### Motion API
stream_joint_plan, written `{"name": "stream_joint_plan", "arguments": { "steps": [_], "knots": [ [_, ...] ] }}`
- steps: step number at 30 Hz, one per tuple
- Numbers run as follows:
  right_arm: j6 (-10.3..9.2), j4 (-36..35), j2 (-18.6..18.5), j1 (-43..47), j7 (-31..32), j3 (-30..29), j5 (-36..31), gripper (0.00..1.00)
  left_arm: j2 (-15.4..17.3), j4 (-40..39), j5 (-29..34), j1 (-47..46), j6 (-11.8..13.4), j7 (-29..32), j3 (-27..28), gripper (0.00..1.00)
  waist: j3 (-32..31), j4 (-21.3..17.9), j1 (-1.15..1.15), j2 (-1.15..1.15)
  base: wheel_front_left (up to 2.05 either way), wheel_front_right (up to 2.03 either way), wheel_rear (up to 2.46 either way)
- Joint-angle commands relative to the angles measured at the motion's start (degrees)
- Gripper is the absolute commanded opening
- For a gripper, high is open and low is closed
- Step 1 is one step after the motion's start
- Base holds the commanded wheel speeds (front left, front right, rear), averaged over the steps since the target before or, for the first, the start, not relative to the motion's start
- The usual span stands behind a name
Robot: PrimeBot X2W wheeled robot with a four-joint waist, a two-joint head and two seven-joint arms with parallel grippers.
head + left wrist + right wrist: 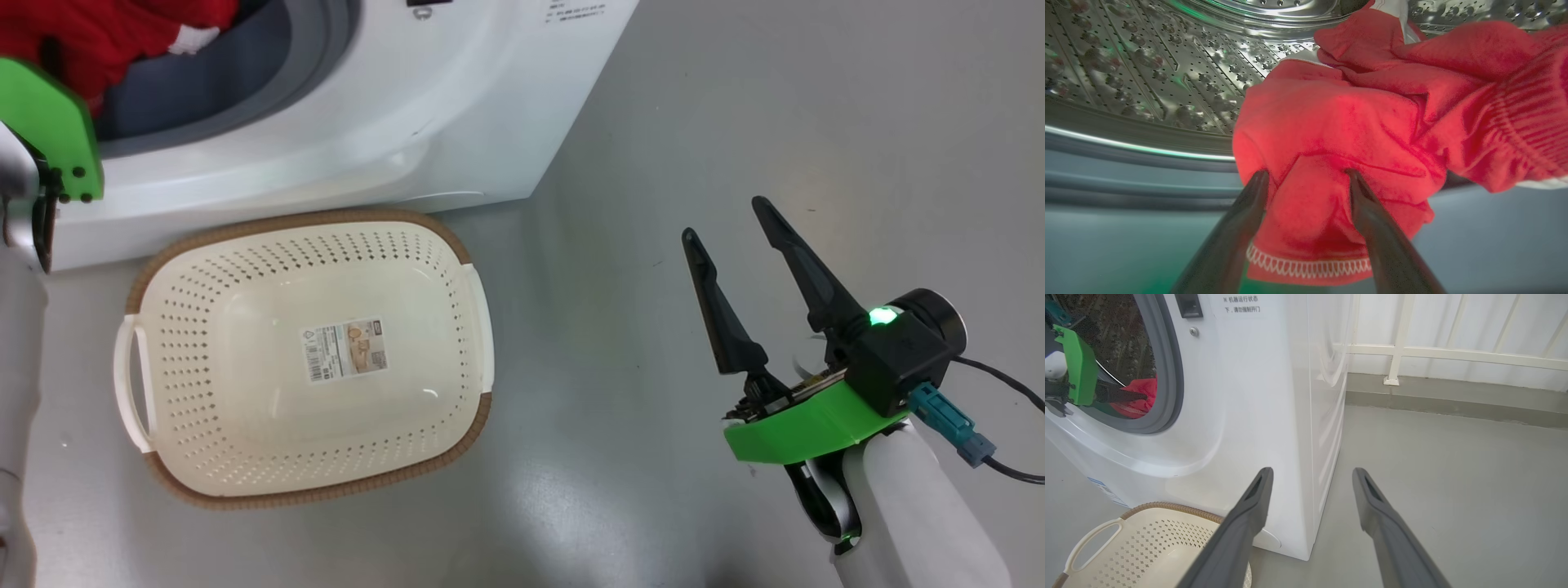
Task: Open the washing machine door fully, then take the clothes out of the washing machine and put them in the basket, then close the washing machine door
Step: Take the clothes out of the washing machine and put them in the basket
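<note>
While the left hand [1306, 173] reaches into the mouth of the washing machine [367, 122], its fingers stand spread wide, one on each side of a hanging red fold of the clothes [1355, 122]. Nothing is gripped yet. In the wide-angle wrist view I cannot tell whether the fingertips touch the fabric or sit just short of it.

Step in hand, as I judge it: first grasp of the laundry.
- Push in a little, so the fold lies well between the fingers, not at the tips.
- Close on the thick bunched part, above the white-stitched hem. A pinch on the hem alone could slip.
- Lift clear of the grey gasket [1126, 179] before pulling out. The rest of the pile may drag along.

Right hand [725, 220]: open, holding nothing, over the bare floor [735, 98], well apart from the machine.

Containers:
- Drum [1147, 61]: red garments heaped at its front lip, with a bit of white trim showing.
- Basket [326, 216]: on the floor just in front of the machine, below the opening. It holds no clothes, with just a label [343, 349] on its bottom.
</note>
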Motion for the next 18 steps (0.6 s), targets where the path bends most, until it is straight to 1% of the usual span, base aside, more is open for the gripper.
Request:
{"name": "stream_joint_plan", "arguments": {
  "steps": [1, 2, 3, 4, 5, 6, 7, 12, 18],
  "knots": [
    [0.36, -1.11, 0.11, -0.23, -0.36, 1.13, 0.53, 1.00, 3.16, -0.67, 0.58, -1.07, 0.51, 0.10, 0.61, 1.00, 0.22, -0.24, 0.00, 0.00, 0.00, 0.00, 0.00],
    [0.36, -1.10, 0.11, -0.28, -0.36, 1.16, 0.66, 1.00, 3.23, -0.40, 0.51, -1.18, 0.54, 0.39, 0.56, 0.97, 0.35, -0.33, 0.00, 0.00, 0.00, 0.00, 0.00],
    [0.36, -1.07, 0.11, -0.35, -0.36, 1.21, 0.79, 1.00, 3.41, -0.12, 0.39, -1.30, 0.38, 0.65, 0.54, 0.50, 0.48, -0.43, 0.00, 0.00, 0.00, 0.00, 0.00],
    [0.36, -1.06, 0.11, -0.43, -0.36, 1.27, 0.92, 1.00, 3.54, 0.18, 0.25, -1.37, 0.29, 0.88, 0.54, 0.45, 0.60, -0.51, 0.00, 0.00, 0.00, 0.00, 0.00],
    [0.36, -1.06, 0.11, -0.50, -0.36, 1.32, 1.01, 1.00, 3.50, 0.42, 0.19, -1.35, 0.37, 1.05, 0.46, 0.36, 0.67, -0.56, 0.00, 0.00, 0.00, 0.00, 0.00],
    [0.36, -1.06, 0.11, -0.56, -0.36, 1.38, 1.10, 1.00, 3.45, 0.62, 0.00, -1.33, 0.33, 1.19, 0.49, 0.16, 0.77, -0.64, 0.00, 0.00, 0.00, 0.00, 0.00],
    [0.36, -1.05, 0.11, -0.64, -0.36, 1.45, 1.18, 1.00, 3.41, 0.84, -0.15, -1.25, 0.25, 1.44, 0.47, 0.00, 0.88, -0.72, 0.00, 0.00, 0.00, 0.00, 0.00],
    [0.36, -0.88, 0.11, -1.04, -0.36, 1.30, 1.51, 1.00, 4.17, 0.67, -1.15, -0.93, -0.83, -0.66, 0.65, 0.00, 1.41, -0.76, 0.00, 0.00, 0.00, 0.00, 0.00],
    [0.36, -0.40, 0.11, -1.10, -0.36, 1.15, 1.36, 1.00, 3.85, -0.82, -2.51, 0.31, -0.90, -6.41, 1.34, 0.00, 0.92, -0.23, 0.00, 0.00, 0.00, 0.00, 0.00]
  ]
}}
